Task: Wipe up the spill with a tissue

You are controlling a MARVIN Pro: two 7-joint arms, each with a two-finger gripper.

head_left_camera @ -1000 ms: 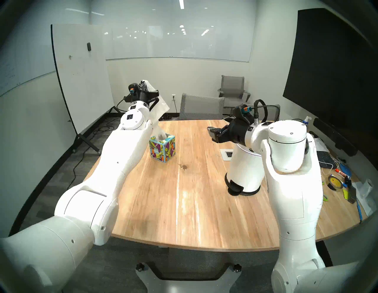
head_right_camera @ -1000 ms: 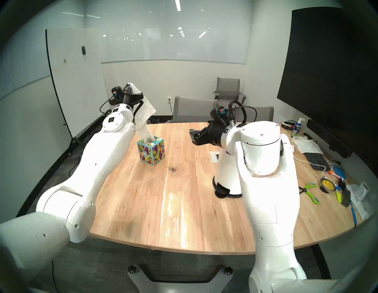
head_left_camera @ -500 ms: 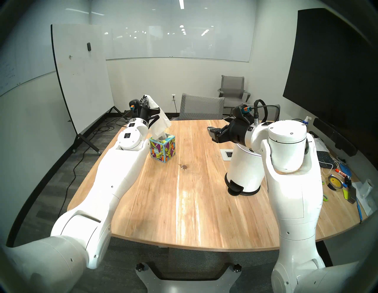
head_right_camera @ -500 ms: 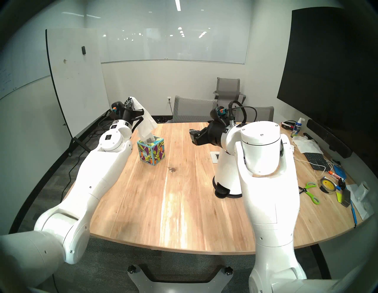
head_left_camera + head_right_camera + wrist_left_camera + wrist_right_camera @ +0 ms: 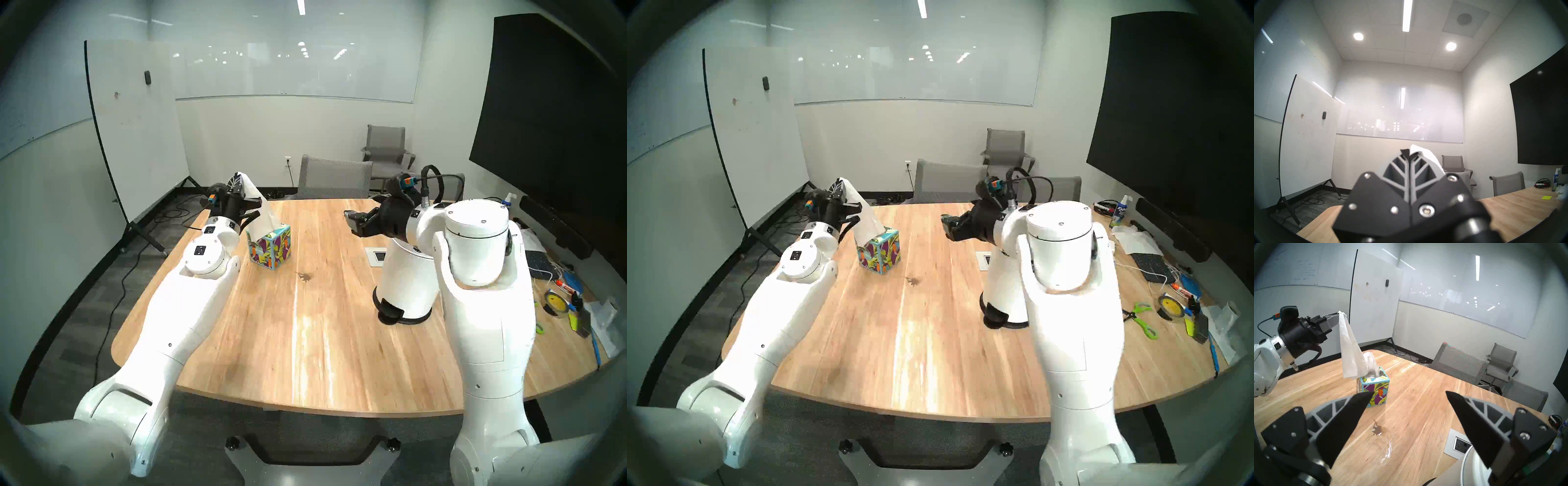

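Observation:
My left gripper [image 5: 237,177] [image 5: 839,185] [image 5: 1407,151] [image 5: 1338,314] is shut on the top corner of a white tissue [image 5: 263,212] [image 5: 864,217] [image 5: 1430,157] [image 5: 1350,353]. It is raised above and left of the toucan-printed tissue box [image 5: 271,249] [image 5: 879,253] [image 5: 1375,390]. The tissue's lower end hangs at the box's opening, beside another tissue poking up there. I cannot tell whether it is free of the box. The small dark brown spill [image 5: 304,276] [image 5: 913,281] [image 5: 1377,428] lies on the wooden table right of the box. My right gripper [image 5: 351,222] [image 5: 946,224] [image 5: 1409,392] hovers open above the table, empty.
A white pedal bin [image 5: 405,281] stands on the table under my right arm. A socket plate [image 5: 376,256] is set into the tabletop. Tape, scissors [image 5: 1142,319] and a keyboard clutter the right edge. Grey chairs [image 5: 334,178] stand behind the table, a whiteboard [image 5: 135,129] to the left.
My left arm has come down and drawn back towards me and the left, the tissue still in its grip; the box still stands upright. The right arm has stayed put.

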